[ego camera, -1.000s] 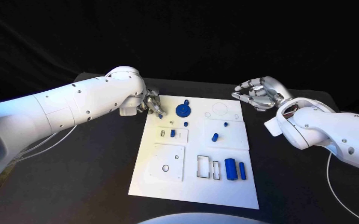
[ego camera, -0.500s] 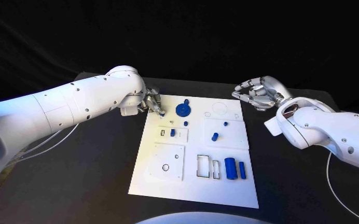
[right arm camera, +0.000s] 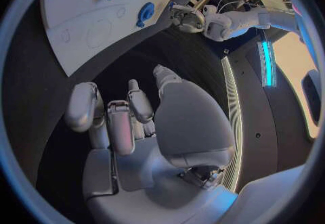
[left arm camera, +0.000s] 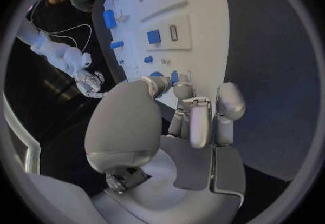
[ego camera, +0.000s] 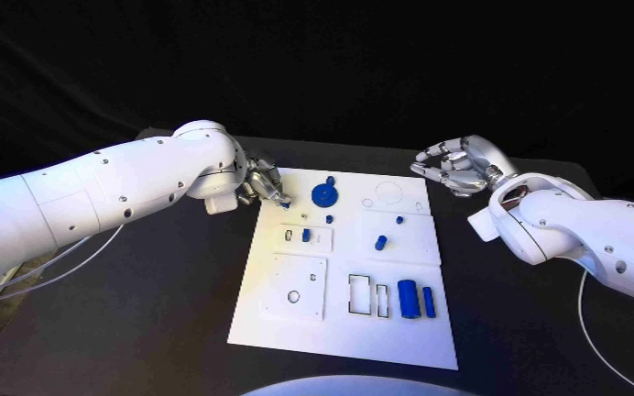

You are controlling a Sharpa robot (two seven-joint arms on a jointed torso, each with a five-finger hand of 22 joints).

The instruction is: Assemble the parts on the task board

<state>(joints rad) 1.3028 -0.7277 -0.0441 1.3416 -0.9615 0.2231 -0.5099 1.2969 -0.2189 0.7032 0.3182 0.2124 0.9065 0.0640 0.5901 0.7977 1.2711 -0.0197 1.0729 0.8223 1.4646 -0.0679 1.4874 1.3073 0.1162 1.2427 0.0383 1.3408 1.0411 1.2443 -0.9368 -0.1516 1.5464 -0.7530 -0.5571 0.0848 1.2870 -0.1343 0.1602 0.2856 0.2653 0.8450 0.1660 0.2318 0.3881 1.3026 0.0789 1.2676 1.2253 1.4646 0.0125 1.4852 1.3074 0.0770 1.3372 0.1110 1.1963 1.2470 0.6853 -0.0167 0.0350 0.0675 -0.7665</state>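
The white task board lies mid-table. My left hand hovers at the board's far left corner and pinches a small blue part between thumb and a finger; the left wrist view shows that part at the fingertips of the hand. Just right of it a round blue gear-like part stands on the board. My right hand hangs off the board's far right corner, fingers curled in, holding nothing; the right wrist view shows this hand too.
Small blue parts sit in the board's middle blocks. Two blue cylinders lie near its front right, beside empty rectangular slots. A cable trails on the table at left.
My left hand has risen slightly, still pinching the small blue part. The right hand has not moved.
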